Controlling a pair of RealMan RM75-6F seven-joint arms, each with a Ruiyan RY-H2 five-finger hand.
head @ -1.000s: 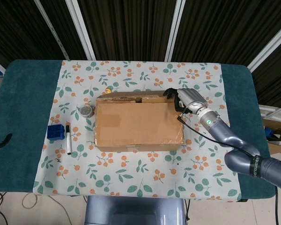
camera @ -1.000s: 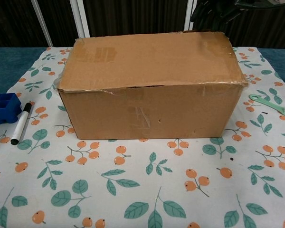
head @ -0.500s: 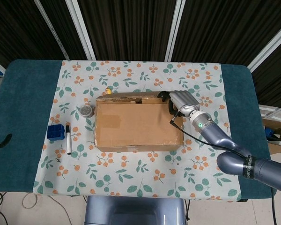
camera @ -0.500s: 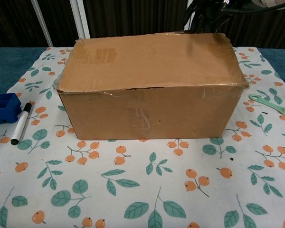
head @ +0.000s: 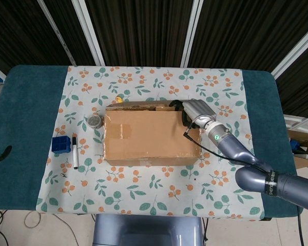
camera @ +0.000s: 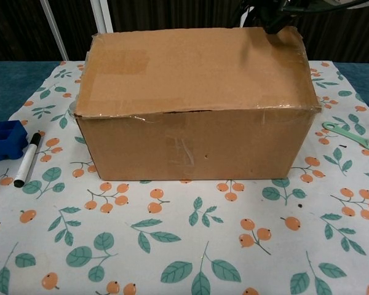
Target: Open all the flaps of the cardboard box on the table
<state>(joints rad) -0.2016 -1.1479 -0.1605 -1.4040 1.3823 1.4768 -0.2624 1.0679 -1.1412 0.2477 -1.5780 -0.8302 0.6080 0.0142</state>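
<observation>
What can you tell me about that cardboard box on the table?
The cardboard box is plain brown, long and rectangular, with clear tape on its top and front. It sits upright on the flowered tablecloth, mid-table. The big top flap lies over it, its far edge tilted up; a thin gap shows under its front edge. The right hand has its fingers at the flap's far right corner.

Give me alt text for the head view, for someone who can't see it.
A brown cardboard box sits on a floral tablecloth, and the right robot hand reaches to the box's far right top corner. Left of the box lie a blue plastic block, a black-capped marker and a small round tin.
</observation>
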